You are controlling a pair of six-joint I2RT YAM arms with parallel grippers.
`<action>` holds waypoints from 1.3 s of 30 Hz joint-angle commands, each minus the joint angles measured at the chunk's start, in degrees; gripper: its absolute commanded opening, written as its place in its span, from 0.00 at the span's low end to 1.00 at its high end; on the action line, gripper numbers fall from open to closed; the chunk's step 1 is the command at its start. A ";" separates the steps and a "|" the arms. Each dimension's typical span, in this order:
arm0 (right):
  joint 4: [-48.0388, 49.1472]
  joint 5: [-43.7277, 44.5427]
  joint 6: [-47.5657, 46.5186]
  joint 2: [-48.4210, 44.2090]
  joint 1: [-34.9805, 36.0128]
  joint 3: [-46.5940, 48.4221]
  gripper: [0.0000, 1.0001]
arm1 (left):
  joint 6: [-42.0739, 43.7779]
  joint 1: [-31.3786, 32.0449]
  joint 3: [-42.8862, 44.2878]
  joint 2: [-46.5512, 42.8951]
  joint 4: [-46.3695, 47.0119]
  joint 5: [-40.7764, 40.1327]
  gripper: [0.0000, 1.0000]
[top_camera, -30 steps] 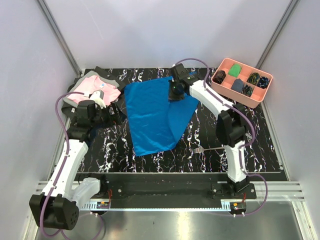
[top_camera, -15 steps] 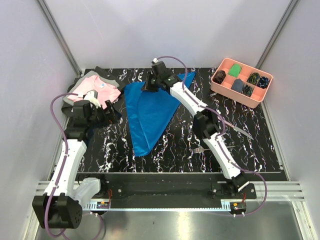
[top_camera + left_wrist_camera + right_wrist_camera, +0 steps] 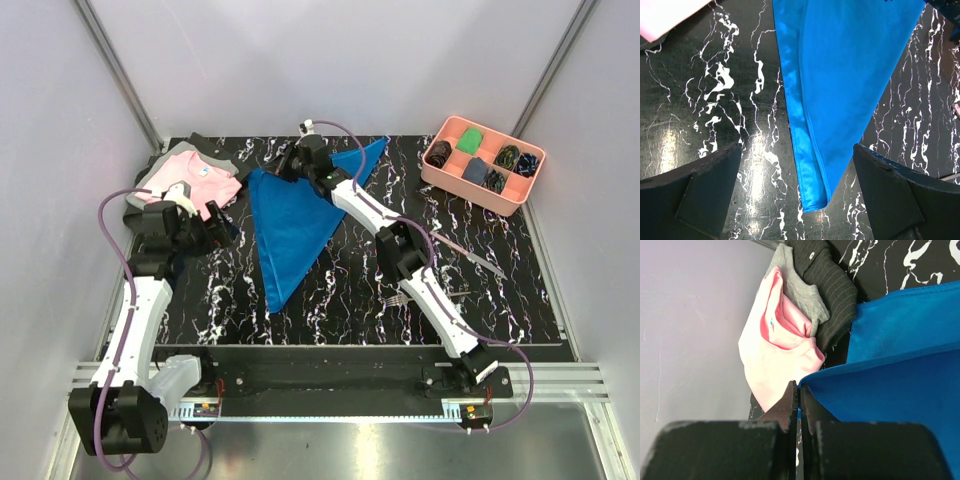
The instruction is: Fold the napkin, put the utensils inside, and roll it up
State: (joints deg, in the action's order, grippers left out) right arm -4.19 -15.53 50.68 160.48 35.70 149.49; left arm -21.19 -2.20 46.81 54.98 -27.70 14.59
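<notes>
A royal-blue satin napkin [image 3: 290, 222] lies on the black marbled table [image 3: 330, 300]. It is folded into a long triangle whose point aims toward the arms' bases. The right arm [image 3: 400, 250] stretches diagonally across to the cloth's far left corner. There the right gripper [image 3: 292, 168] has its fingers pressed together on a pinch of the blue edge. The right wrist view shows the fabric caught between the closed tips, raised just above the layer beneath. The corner seems to be held there so that one fold edge can be lined up over another.

The left gripper [image 3: 220, 230] hovers just left of the napkin, fingers spread wide and holding nothing (probably keeping clear of the fold). The utensils, a fork [image 3: 400, 298] and a slim silver piece [image 3: 468, 255], lie well apart from the napkin on the right, which leaves room to fold. A pink shirt [image 3: 190, 180] sits at the far left.
</notes>
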 commanded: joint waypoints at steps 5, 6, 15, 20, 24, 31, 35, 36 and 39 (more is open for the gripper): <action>11.56 3.66 3.54 4.74 0.77 3.61 0.00 | 0.36 -0.88 -0.31 0.56 1.86 1.32 0.96; 12.09 4.01 3.99 5.18 0.77 3.79 0.00 | 0.27 -0.97 -0.31 0.65 1.86 1.41 0.96; 15.69 8.32 5.14 7.56 0.86 5.20 0.00 | 0.18 -1.14 -0.49 0.74 1.86 1.49 0.96; 16.75 9.99 5.22 8.88 0.86 6.24 0.00 | 0.18 -1.32 -0.49 1.00 1.95 1.76 0.96; 17.63 10.26 5.57 10.02 0.86 7.04 0.00 | 0.10 -1.41 -0.49 1.18 1.95 2.02 0.96; 19.04 10.34 5.22 11.43 1.04 8.36 0.00 | 0.10 -1.49 -0.49 1.62 2.04 2.37 0.96; 20.00 9.47 4.70 11.87 1.30 9.06 0.00 | 0.01 -1.49 -0.58 1.80 2.04 2.46 0.96; 20.18 9.29 4.52 12.04 1.30 9.15 0.00 | 0.01 -1.49 -0.58 1.88 2.13 2.64 0.96; 19.83 9.29 4.08 12.22 1.74 9.50 0.00 | -0.08 -1.58 -0.66 1.97 2.13 2.72 0.96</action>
State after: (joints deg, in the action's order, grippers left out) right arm 12.49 -6.63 55.77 172.33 36.16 155.65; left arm -21.21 -3.40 46.33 56.75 -27.68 15.70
